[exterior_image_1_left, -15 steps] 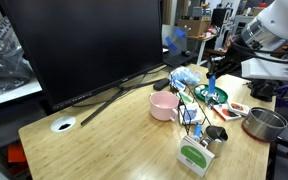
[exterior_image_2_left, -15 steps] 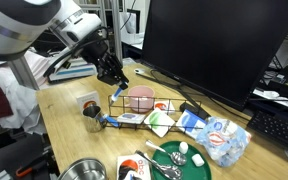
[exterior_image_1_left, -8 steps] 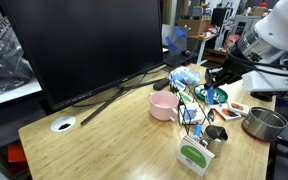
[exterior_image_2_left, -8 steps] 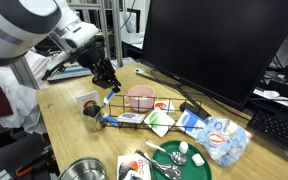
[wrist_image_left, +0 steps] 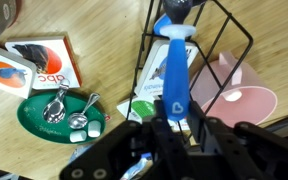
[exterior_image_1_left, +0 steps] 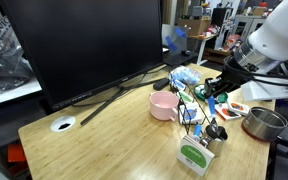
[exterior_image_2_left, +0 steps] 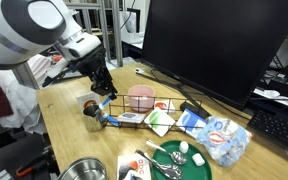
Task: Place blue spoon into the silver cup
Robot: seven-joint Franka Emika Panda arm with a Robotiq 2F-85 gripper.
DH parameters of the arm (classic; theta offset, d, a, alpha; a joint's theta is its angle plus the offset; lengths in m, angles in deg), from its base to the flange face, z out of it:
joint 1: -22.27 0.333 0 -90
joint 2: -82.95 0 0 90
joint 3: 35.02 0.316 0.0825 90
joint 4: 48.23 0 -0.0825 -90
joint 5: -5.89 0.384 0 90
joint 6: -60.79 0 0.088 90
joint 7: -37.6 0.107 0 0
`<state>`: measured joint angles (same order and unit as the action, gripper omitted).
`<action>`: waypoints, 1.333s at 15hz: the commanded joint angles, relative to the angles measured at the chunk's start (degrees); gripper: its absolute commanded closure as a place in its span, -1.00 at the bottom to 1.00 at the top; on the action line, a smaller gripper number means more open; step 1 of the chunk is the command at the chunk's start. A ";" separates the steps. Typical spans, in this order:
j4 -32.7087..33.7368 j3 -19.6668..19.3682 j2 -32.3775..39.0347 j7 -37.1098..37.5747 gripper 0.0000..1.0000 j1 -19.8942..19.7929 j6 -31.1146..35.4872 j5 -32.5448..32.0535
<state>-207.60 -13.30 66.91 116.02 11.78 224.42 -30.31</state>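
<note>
My gripper (wrist_image_left: pixel 174 122) is shut on the handle of the blue spoon (wrist_image_left: pixel 172 65), which sticks out ahead of the jaws over the wire rack. The spoon's far end reaches a dark round thing at the top edge of the wrist view, which looks like the silver cup (wrist_image_left: pixel 182 8). In both exterior views the gripper (exterior_image_1_left: pixel 212 100) (exterior_image_2_left: pixel 103 88) hangs low, just above and beside the silver cup (exterior_image_1_left: pixel 216 132) (exterior_image_2_left: pixel 91 122). The cup stands upright on the wooden table by the end of the rack.
A black wire rack (wrist_image_left: pixel 222 40) (exterior_image_2_left: pixel 134 110) stands beside the pink mug (exterior_image_1_left: pixel 164 105) (wrist_image_left: pixel 246 95). A green plate (wrist_image_left: pixel 34 118) holds metal spoons. A steel pot (exterior_image_1_left: pixel 264 123), a white box with a green label (exterior_image_1_left: pixel 194 157) and a large monitor (exterior_image_1_left: pixel 84 45) are nearby.
The gripper has come down and moved toward the silver cup, still holding the blue spoon. Nothing else on the table has moved.
</note>
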 commanded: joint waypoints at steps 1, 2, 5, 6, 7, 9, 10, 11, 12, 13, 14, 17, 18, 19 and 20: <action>0.00 -2.36 0.76 -3.50 0.86 -0.63 1.78 -1.31; 0.00 -3.02 1.12 -4.70 0.86 -0.34 1.99 -0.94; 0.00 -3.60 1.16 -6.55 0.86 -0.02 1.97 -1.04; 0.00 -3.54 1.16 -6.97 0.86 0.07 2.00 -1.01; 0.00 -3.61 1.25 -7.72 0.86 0.51 2.20 -0.70; 0.00 -3.47 1.24 -8.68 0.86 0.97 2.57 -0.81; 0.00 -3.55 1.33 -9.30 0.86 1.27 2.84 -0.67; 0.00 -3.50 1.31 -9.85 0.86 1.42 3.01 -0.77; 0.00 -3.46 1.30 -10.41 0.86 1.42 3.18 -0.89; 0.00 -3.55 1.37 -11.08 0.86 1.49 3.35 -0.82; 0.11 -3.60 1.57 -11.82 0.86 1.49 3.51 -0.77; 0.76 -3.53 2.54 -14.15 0.86 1.56 4.04 -0.78; 1.05 -3.46 2.99 -15.07 0.86 1.69 4.38 -0.72; 1.25 -3.41 3.45 -15.94 0.86 1.88 4.73 -0.57; 1.49 -3.29 3.87 -16.85 0.86 2.12 5.06 -0.54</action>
<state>-207.17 -15.98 68.84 102.27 13.26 227.62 -30.32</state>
